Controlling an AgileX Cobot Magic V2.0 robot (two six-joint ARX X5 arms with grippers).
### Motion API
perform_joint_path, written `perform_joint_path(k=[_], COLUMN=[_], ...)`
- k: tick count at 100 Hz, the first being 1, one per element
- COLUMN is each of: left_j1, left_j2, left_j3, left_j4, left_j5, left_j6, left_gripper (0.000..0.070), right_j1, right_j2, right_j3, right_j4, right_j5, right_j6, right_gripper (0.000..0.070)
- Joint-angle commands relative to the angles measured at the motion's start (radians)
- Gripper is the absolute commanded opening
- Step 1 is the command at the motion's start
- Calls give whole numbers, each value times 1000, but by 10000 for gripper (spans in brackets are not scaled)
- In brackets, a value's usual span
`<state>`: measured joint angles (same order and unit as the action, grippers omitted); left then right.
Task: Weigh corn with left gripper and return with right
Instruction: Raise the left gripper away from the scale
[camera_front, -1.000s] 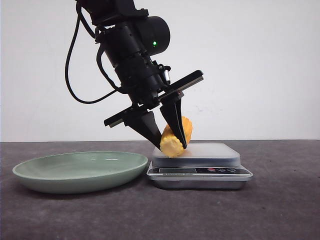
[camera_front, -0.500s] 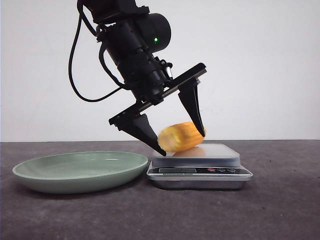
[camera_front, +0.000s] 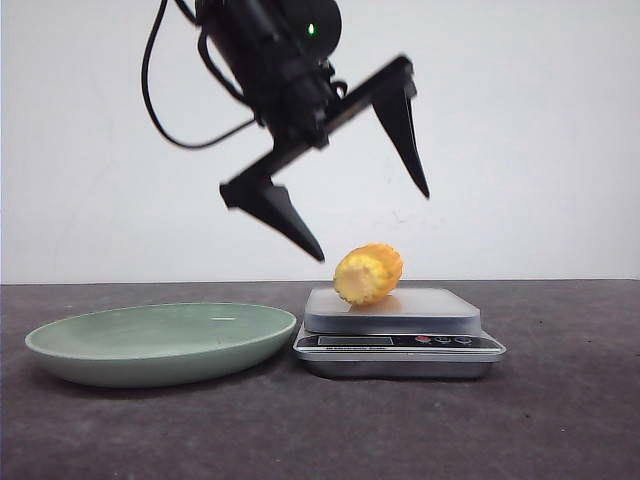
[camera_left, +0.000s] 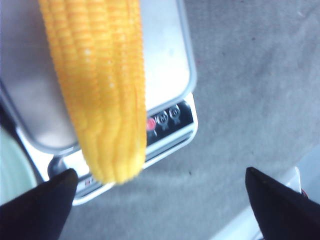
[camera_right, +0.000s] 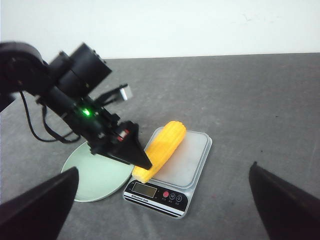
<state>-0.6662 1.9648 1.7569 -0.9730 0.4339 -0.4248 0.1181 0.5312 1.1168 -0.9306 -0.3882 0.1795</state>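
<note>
The left claw (camera_front: 372, 225) hangs in the air above the scale with its two tapering fingers spread wide and nothing between them. The lower fingertip points down toward the left end of the weighing pan, and the higher one sits up and to the right. A small green light glows on its wrist, and a thin black cable loops off behind it. In the left wrist view the same claw (camera_left: 160, 171) shows as two dark tips far apart, with the corn lying beyond them, clear of both. The right claw (camera_right: 164, 167) is also spread wide and empty, looking on from well back. The corn (camera_front: 368, 274) lies on its side on the silver weighing pan of the scale (camera_front: 400, 345), touching no finger. Its paler cut end faces the front camera, and one end juts past the pan's edge over the display strip. The scale has a dark front panel with a red button and two others beside it. Just to its left, close to it, sits a shallow green plate (camera_front: 150, 345). Both rest on the dark grey bench (camera_front: 560, 400), with a plain white wall behind.
</note>
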Motion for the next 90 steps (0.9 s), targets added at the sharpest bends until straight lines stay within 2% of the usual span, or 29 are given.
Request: perform_joint_path(k=[1,15,33,42,48,60,78,90], left_j1=[-2,-1,-25,-51,-74,-130,-223,-251], left_j2=[23,16,-57,-122,-182,-327,-529,-654], left_j3=[89,272,501,570,586,586,586,586], left_j4=[-69,-258,-414,-470,-486,-486,-486,-486], left_j5=[-16,-25,-103,-178,-204,-220,-373,-405], left_j6=[53,141,211,234,234,233,192,171], left_gripper=[700,700,269,133,106,103,103,103], right_j1=[4,4,4,4,4,4,4,4], right_j2=[3,3,3,3,3,3,3,10], right_j3=[11,10,10,10,10,10,10,10], right_j4=[3,-24,-71,-89,-95,-94,-71,20], right_j5=[5,42,77,76,76,76,68,-13], right_j6=[-17,-38,-38,-38,-38,-38,-38,-29], right_gripper=[700,700,700,700,700,700,700,700])
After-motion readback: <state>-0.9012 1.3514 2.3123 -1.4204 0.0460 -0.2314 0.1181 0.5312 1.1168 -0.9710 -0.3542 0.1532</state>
